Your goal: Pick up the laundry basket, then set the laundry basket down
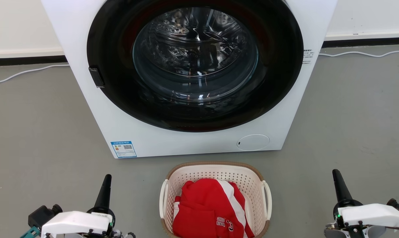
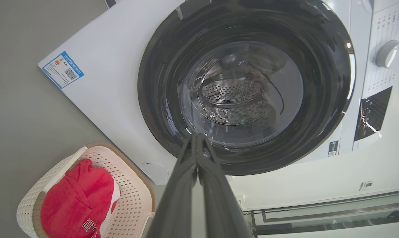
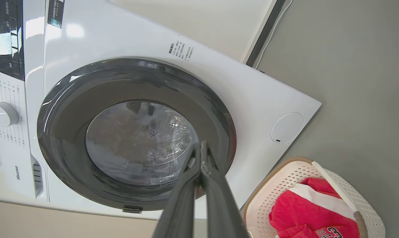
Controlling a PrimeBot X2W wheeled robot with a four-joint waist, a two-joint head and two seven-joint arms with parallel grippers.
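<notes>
Laundry basket (image 1: 219, 173): on floor (image 1: 37, 132), 6 o'clock of washing machine (image 1: 120, 125), holding red clothes (image 1: 206, 205). Left gripper (image 1: 106, 185) at its 9 o'clock, right gripper (image 1: 338, 185) at 3; jaws pressed together, empty. Fits awaiting lift or set down again.

White wrist shells (image 1: 75, 223), green lights (image 1: 338, 216), tapered black fingers (image 1: 103, 195) — the left pincer (image 1: 107, 178) and right pincer (image 1: 335, 173) alike.

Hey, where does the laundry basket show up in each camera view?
Head view: laundry basket at bottom centre.
Left wrist view: laundry basket in the bottom left corner.
Right wrist view: laundry basket in the bottom right corner.
Shared landmark: the washing machine's round dark door.
</notes>
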